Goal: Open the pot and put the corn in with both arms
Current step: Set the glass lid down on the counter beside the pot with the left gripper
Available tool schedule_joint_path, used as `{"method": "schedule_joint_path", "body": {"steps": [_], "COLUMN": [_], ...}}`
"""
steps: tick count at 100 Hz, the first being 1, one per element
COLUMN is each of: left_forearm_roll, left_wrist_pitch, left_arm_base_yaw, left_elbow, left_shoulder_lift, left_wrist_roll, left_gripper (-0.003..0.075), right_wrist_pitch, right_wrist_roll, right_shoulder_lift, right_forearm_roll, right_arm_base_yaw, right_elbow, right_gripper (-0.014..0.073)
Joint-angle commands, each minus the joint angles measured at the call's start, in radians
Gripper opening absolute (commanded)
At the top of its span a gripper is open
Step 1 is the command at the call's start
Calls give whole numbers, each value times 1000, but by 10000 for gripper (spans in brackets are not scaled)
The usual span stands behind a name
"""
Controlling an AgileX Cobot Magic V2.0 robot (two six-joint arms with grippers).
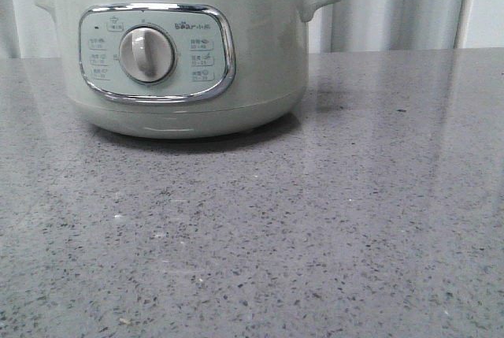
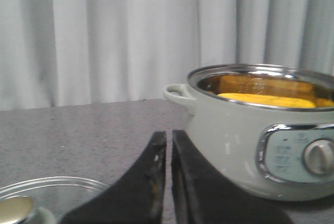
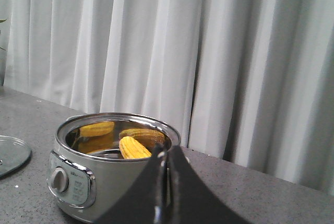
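The pale-green pot (image 1: 181, 54) stands open at the back left of the table, its grey dial (image 1: 146, 54) facing me. It also shows in the left wrist view (image 2: 245, 145) and in the right wrist view (image 3: 104, 182). The yellow corn (image 3: 133, 149) lies inside the pot and also shows in the left wrist view (image 2: 266, 100), with reflections on the steel wall. My left gripper (image 2: 168, 136) is shut and empty, to the left of the pot. My right gripper (image 3: 168, 153) is shut and empty, to the right of the pot. Neither gripper shows in the front view.
The glass lid (image 2: 49, 198) with a metal knob (image 2: 15, 209) lies on the grey speckled table (image 1: 315, 220) left of the pot; its edge also shows in the right wrist view (image 3: 11, 153). White curtains (image 3: 209, 51) hang behind the table.
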Motion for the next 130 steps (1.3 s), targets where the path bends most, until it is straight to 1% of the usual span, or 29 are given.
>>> {"method": "schedule_joint_path", "body": {"steps": [1, 5, 7, 8, 9, 10, 11, 12, 13, 14, 15, 16, 17, 18, 19, 20, 21, 22, 24, 25, 27, 29, 32, 47, 53, 69, 130], "left_forearm_roll": [149, 265, 309, 358, 384, 442, 473, 539, 573, 608, 678, 713, 783, 817, 886, 919, 951, 1013, 1094, 1117, 1176, 1216, 1240, 1201, 1196, 1193, 1173], "left_wrist_pitch": [-85, -89, -96, -99, -104, -107, -113, -116, -121, -125, -128, -133, -136, -141, -144, -148, -150, -153, -157, -163, -170, -175, -182, -163, -65, 109, 108], "left_arm_base_yaw": [-9, -9, -9, -9, -9, -9, -9, -9, -9, -9, -9, -9, -9, -9, -9, -9, -9, -9, -9, -9, -9, -9, -9, -9, -9, -9, -9], "left_elbow": [-8, 6, 11, 17, 20, 27, 30, 38, 42, 46, 54, 58, 67, 71, 80, 85, 90, 99, 115, 120, 135, 152, 173, 265, 260, 262, 263], "left_shoulder_lift": [4, 0, -2, -3, -6, -7, -8, -12, -14, -15, -17, -20, -20, -25, -26, -30, -31, -33, -39, -43, -50, -53, -66, -140, -177, -201, -201], "left_wrist_roll": [-5, -49, -107, -156, -183, -212, -274, -307, -376, -412, -488, -526, -565, -643, -682, -757, -794, -863, -927, -984, -1054, -1104, -1140, -1148, -1148, -1151, -1151], "left_gripper": [-20, -20, -20, -20, -20, -20, -20, -20, -20, -20, -20, -20, -20, -20, -20, -20, -20, -20, -20, -20, -20, -20, -20, -20, -20, -20, -20], "right_wrist_pitch": [-74, -74, -74, -74, -74, -74, -74, -74, -74, -74, -74, -74, -74, -74, -74, -74, -74, -74, -74, -74, -74, -74, -74, -74, -74, -74, -77], "right_wrist_roll": [-4, -4, -4, -4, -4, -4, -4, -4, -4, -4, -4, -4, -4, -4, -4, -4, -4, -4, -4, -4, -4, -4, -4, -4, -4, -4, -4], "right_shoulder_lift": [13, 13, 13, 13, 13, 13, 13, 13, 13, 13, 13, 13, 13, 13, 13, 13, 13, 13, 13, 13, 13, 13, 13, 13, 13, 13, 13], "right_forearm_roll": [-16, -16, -16, -16, -16, -16, -16, -16, -16, -16, -16, -16, -16, -16, -16, -16, -16, -16, -16, -16, -16, -16, -16, -16, -16, -16, -16], "right_arm_base_yaw": [-3, -3, -3, -3, -3, -3, -3, -3, -3, -3, -3, -3, -3, -3, -3, -3, -3, -3, -3, -3, -3, -3, -3, -3, -3, -3, -3], "right_elbow": [-20, -20, -20, -20, -20, -20, -20, -20, -20, -20, -20, -20, -20, -20, -20, -20, -20, -20, -20, -20, -20, -20, -20, -20, -20, -20, -19], "right_gripper": [-66, -66, -66, -66, -66, -66, -66, -66, -66, -66, -66, -66, -66, -66, -66, -66, -66, -66, -66, -66, -66, -66, -66, -66, -66, -66, -66]}}
